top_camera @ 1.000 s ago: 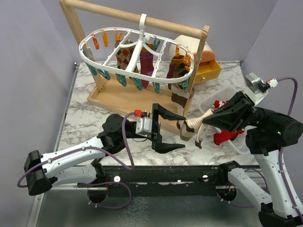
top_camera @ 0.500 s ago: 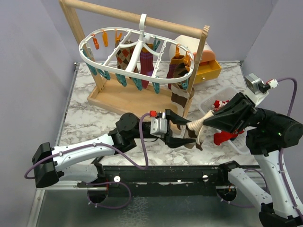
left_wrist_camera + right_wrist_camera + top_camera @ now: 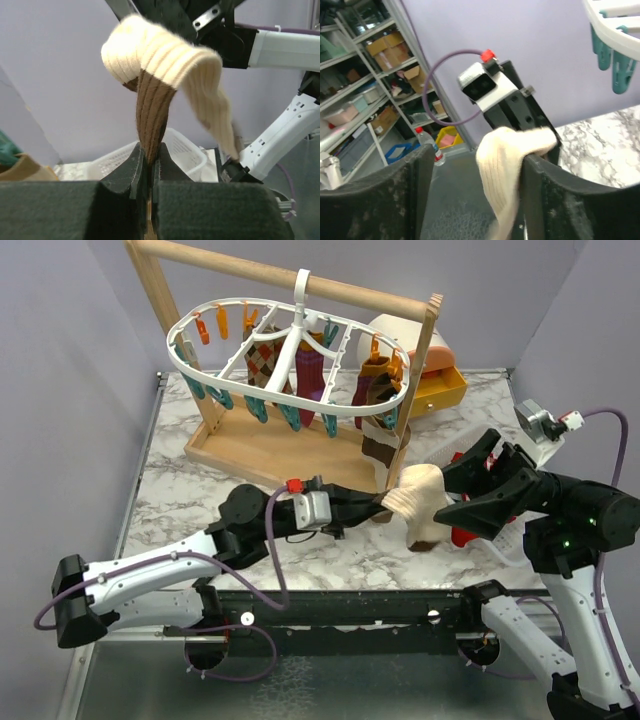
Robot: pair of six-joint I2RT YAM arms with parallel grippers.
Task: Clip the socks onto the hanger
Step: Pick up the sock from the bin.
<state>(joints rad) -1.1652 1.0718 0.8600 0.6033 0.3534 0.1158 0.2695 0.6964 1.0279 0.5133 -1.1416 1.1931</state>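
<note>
Left wrist view: the brown-and-cream sock (image 3: pixel 152 100) is pinched by its brown end in the left gripper (image 3: pixel 150 167), near side of the hanger (image 3: pixel 176 348). The right gripper (image 3: pixel 477 195) is spread wide, presumably for handover.

From above I cannot see the fingertips of the left gripper (image 3: pixel 380 502); the cream-and-brown ribbed sock (image 3: pixel 418 502) drapes over them. On the left wrist camera its brown end is lost between the pressed-together jaws, and its cream tail is blurred. The right arm (image 3: pixel 560 505) covers most of the white slatted plastic basket (image 3: pixel 447 454) and of a red sock (image 3: pixel 463 536). On the right wrist camera the white plastic oval hanger (image 3: pixel 615 20) is cropped at the top corner.
</note>
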